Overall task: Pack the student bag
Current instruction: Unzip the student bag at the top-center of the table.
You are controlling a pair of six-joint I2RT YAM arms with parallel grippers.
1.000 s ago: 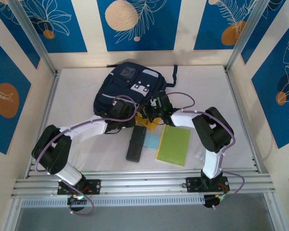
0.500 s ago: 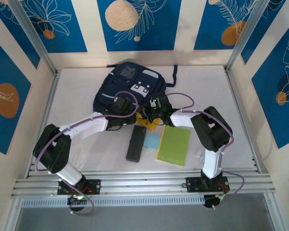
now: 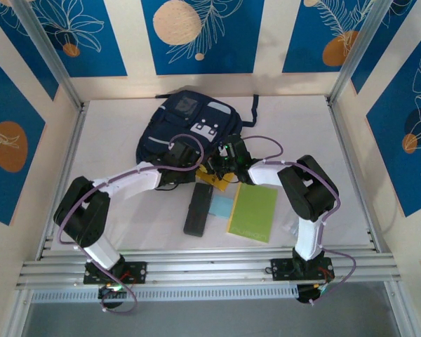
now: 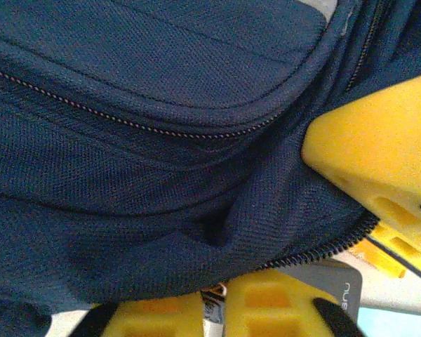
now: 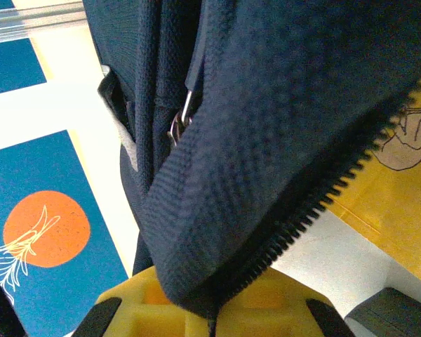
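— Where does the bag (image 3: 189,123) lie?
— On the far middle of the white table (image 3: 302,140), with its zipper edge (image 5: 316,203) toward the arms.
— And the left gripper (image 3: 196,163)?
— Nearly closed, at the bag's near edge.
— The right gripper (image 3: 219,165)?
— Closed too, pinching the zipper edge. A green notebook (image 3: 252,210) and a black case (image 3: 196,208) lie just in front of the bag.

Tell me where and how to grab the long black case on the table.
Grip the black case across its narrow width near the middle, coming straight down from above. It lies flat with its long axis running near-to-far, so both long sides look reachable, though the light-blue sheet sits close along its right side.
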